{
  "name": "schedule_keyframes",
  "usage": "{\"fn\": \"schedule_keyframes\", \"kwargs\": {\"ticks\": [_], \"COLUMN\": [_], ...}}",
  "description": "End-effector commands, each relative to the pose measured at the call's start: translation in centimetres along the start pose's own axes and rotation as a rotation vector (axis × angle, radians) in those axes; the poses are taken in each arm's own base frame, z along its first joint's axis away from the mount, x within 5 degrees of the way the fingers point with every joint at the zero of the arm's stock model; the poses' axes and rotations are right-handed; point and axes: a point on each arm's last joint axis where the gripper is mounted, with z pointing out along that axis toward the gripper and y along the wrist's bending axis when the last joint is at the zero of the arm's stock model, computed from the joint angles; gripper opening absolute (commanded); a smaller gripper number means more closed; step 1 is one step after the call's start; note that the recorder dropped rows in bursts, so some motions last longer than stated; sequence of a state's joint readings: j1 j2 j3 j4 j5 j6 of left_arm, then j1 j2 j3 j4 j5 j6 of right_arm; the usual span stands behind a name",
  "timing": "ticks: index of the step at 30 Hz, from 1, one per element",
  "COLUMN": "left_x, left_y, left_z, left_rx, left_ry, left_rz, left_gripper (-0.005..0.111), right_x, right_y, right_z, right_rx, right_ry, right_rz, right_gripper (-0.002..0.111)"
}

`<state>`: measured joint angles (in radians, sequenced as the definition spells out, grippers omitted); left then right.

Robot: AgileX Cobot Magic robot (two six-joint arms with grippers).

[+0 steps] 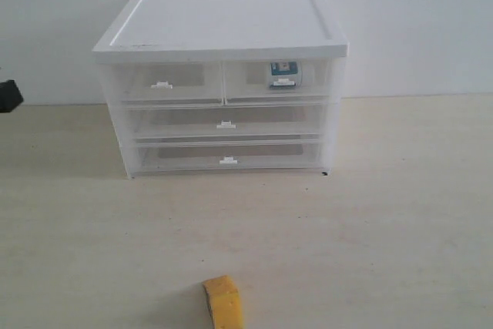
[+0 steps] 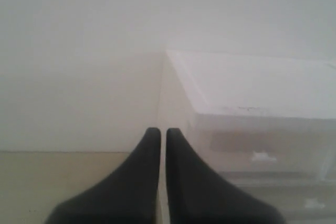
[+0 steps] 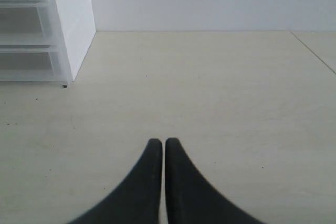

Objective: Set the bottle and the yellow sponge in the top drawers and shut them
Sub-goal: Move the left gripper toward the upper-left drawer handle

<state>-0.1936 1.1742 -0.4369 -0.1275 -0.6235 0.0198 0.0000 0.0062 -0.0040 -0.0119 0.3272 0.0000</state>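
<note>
The bottle [image 1: 283, 74] stands inside the right top drawer [image 1: 279, 81], seen through its clear front, and that drawer is pushed in. Beside it the left top drawer [image 1: 163, 83] is pushed in too and looks empty. The yellow sponge [image 1: 223, 301] lies on the table near the front edge, well clear of the cabinet. My left gripper [image 2: 158, 130] is shut and empty, off the cabinet's left side; only a dark bit of it [image 1: 9, 95] shows at the exterior view's left edge. My right gripper [image 3: 159, 141] is shut and empty above bare table, right of the cabinet.
The white-topped cabinet [image 1: 223, 25] stands at the back against the wall, with two full-width drawers [image 1: 225, 124] under the top pair, both pushed in. Its right side wall [image 3: 73, 24] appears in the right wrist view. Pale table [image 1: 385, 213] spreads in front.
</note>
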Motion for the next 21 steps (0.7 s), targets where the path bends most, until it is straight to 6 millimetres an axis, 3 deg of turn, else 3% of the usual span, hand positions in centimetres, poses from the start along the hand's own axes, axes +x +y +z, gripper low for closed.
{"fn": "schedule_keyframes", "kwargs": {"ticks": [1,11,21], "left_x": [1.0,5.1,8.8], "left_y": [-2.0,-6.0,-8.2], "left_z": [0.9,2.4,3.9], "left_rx": [-0.008,0.048,0.048], "left_ry": [-0.016,-0.005,-0.053], "left_rz": [0.037,0.052,0.050], "left_gripper": [0.004,0.004,0.004], "right_x": [0.1,0.1,0.1], "right_y": [0.0,0.0,0.0], "right_z": [0.0,0.0,0.0], "right_rx": [-0.001,-0.001,-0.001], "right_ry": [-0.007,-0.007,-0.007], "right_rz": [0.002,0.002,0.002], "right_gripper": [0.000,0.000,0.000]}}
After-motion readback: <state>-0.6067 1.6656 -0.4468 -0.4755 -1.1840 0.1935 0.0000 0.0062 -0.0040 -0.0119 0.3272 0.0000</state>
